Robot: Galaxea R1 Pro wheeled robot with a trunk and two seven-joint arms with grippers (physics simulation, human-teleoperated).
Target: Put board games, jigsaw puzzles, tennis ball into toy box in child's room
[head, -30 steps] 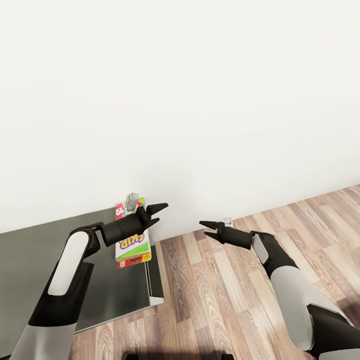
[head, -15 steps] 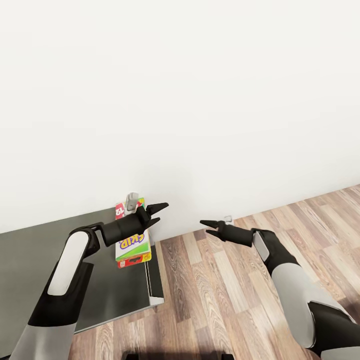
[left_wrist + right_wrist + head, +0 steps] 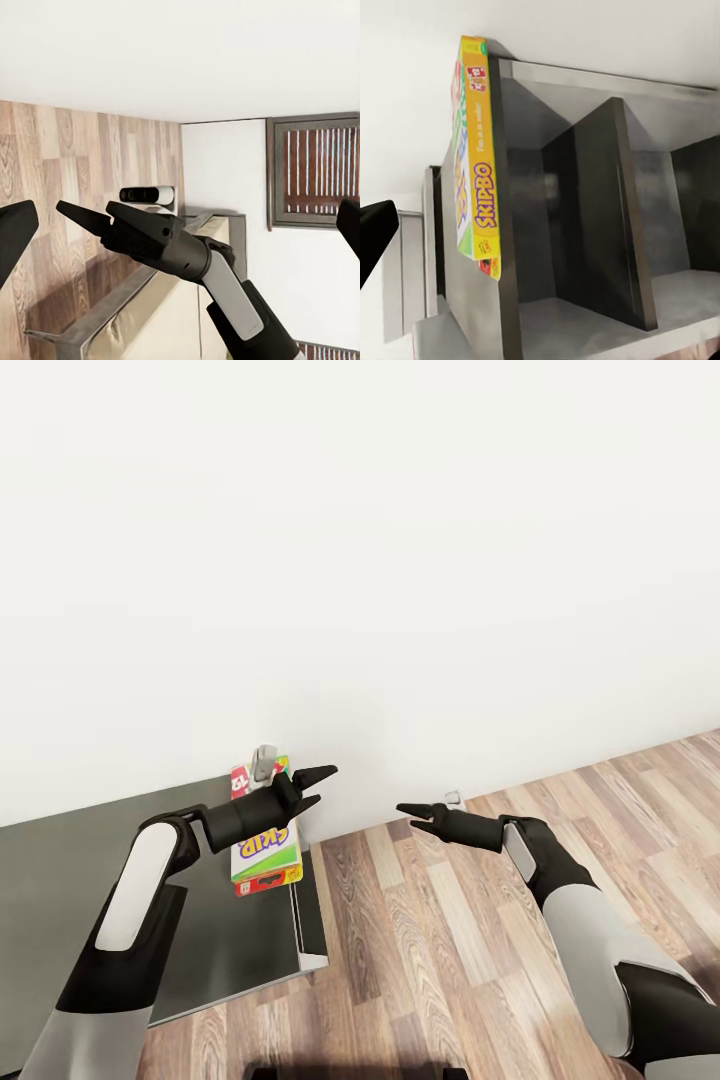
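L gripper (image 3: 316, 785) open wide, empty, held up in the air, only crossing Skip-Bo box (image 3: 263, 843) in head view, no visible contact. R gripper (image 3: 412, 818) also open, narrower gap, empty, out over wood floor (image 3: 430, 950), well apart from box. R gripper seen from L wrist cam too (image 3: 84, 217), fingers parted. Box flat on dark-grey table top (image 3: 60, 880), by the edge nearest the floor, far end near white wall (image 3: 360, 540). R wrist cam: box (image 3: 476, 157) on top surface, open shelf bays (image 3: 585, 225) beneath.
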